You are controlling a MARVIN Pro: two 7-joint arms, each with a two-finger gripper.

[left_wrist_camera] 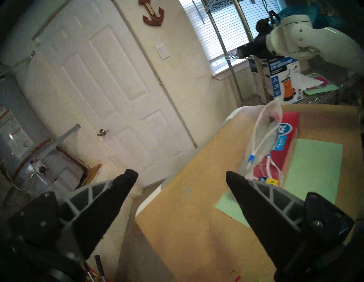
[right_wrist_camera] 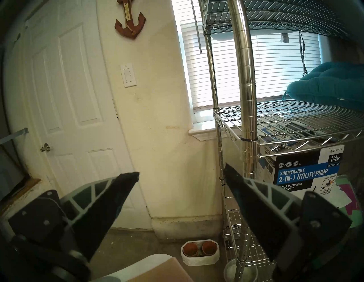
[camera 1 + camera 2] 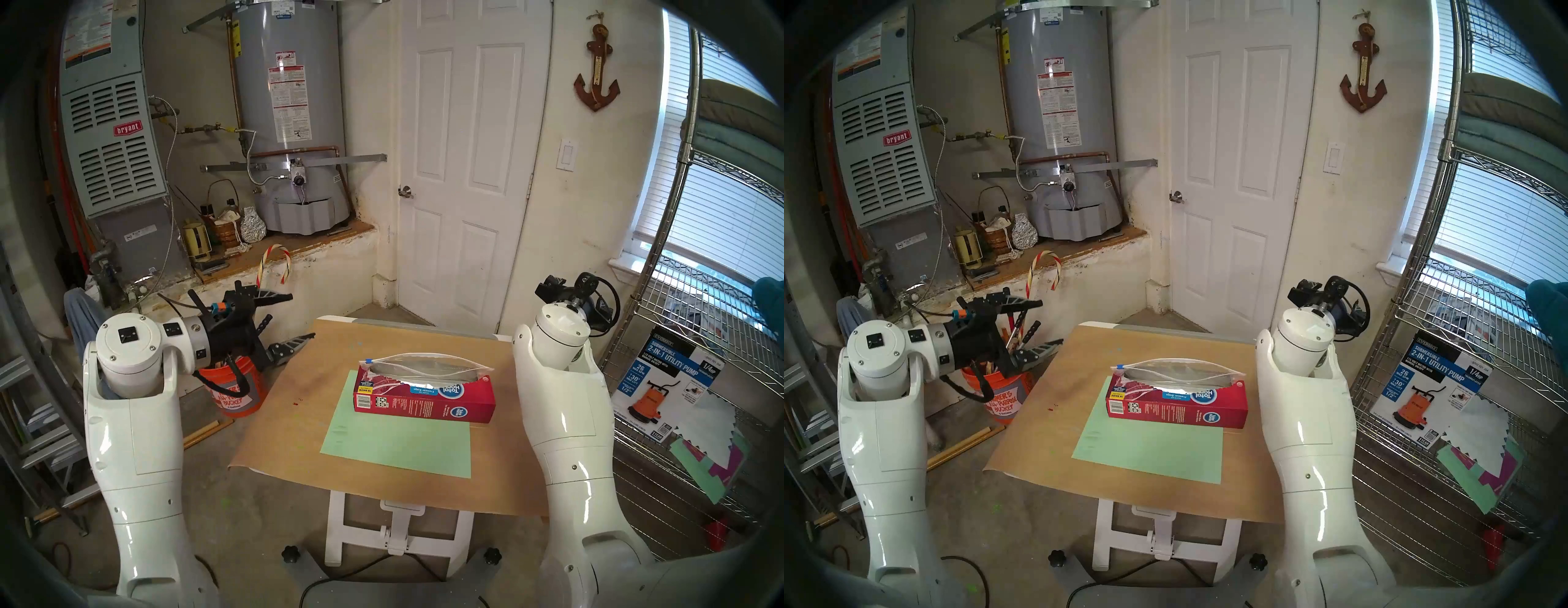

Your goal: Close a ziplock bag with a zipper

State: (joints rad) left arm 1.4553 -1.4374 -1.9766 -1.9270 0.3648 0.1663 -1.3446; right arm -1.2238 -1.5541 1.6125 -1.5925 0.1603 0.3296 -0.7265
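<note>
Presently, the left gripper (image 3: 303,316) is being held off the table's (image 3: 297,424) left edge, its jaws spread wide and nothing between them; one finger (image 3: 292,347) is reaching over the table's far-left corner. In the left wrist view, the same gripper (image 1: 181,174) is being shown parted, with the ziplock bag (image 1: 264,135) lying toward one o'clock of its tips, well apart. The right gripper (image 2: 181,173) is likewise being kept spread and empty, pointed at the wall and the wire shelf (image 2: 246,98), away from the table.

In the head view, the ziplock bag (image 3: 424,367) is being propped along the far side of the red box (image 3: 424,401), touching it, its mouth gaping open. The zipper (image 3: 368,361) is sitting at the rim's left end, at roughly four o'clock from the left gripper. The box is resting partly on a green sheet (image 3: 399,441), which is lying at the box's six o'clock.

Between the left gripper and the zipper, only bare tabletop is being seen. An orange bucket (image 3: 237,395) is standing on the floor beneath the left gripper, and a pump carton (image 3: 666,395) is sitting on the shelf at the table's three o'clock.
</note>
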